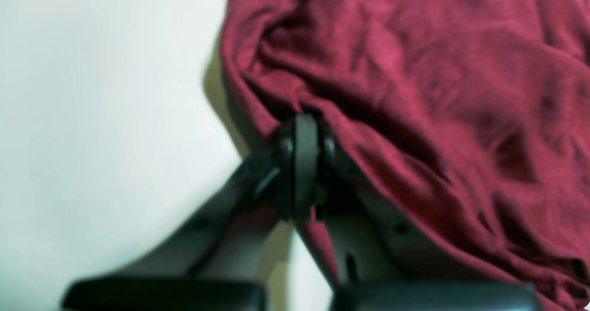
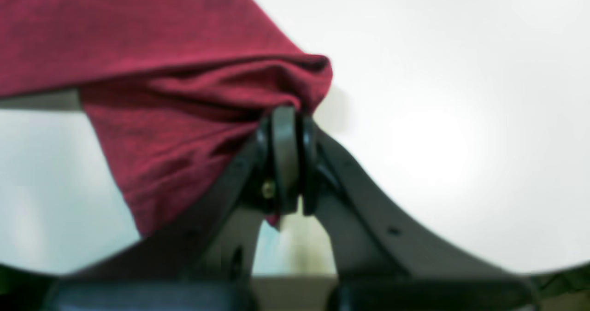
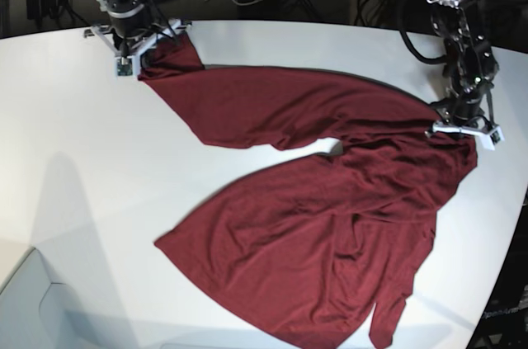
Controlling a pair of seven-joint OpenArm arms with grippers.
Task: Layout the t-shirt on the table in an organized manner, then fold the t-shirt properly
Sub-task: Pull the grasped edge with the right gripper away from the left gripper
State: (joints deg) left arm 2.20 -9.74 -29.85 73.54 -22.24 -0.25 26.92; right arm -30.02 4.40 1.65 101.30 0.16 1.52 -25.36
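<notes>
Between both grippers, a plain maroon soft-fabric t-shirt [image 3: 330, 225] stretches across the smooth white curved-edge table [image 3: 74, 159].
Pinched at one corner by the right gripper [image 2: 286, 113] and at a bunched edge by the left gripper [image 1: 306, 122], each pressed together on cloth, the shirt runs taut between them, then spills below in a wide, wrinkled, twisted sheet.

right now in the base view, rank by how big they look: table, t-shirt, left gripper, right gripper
1. table
2. t-shirt
3. left gripper and right gripper: both small and look alike, each clamped on the shirt, so no ranking between them.
</notes>
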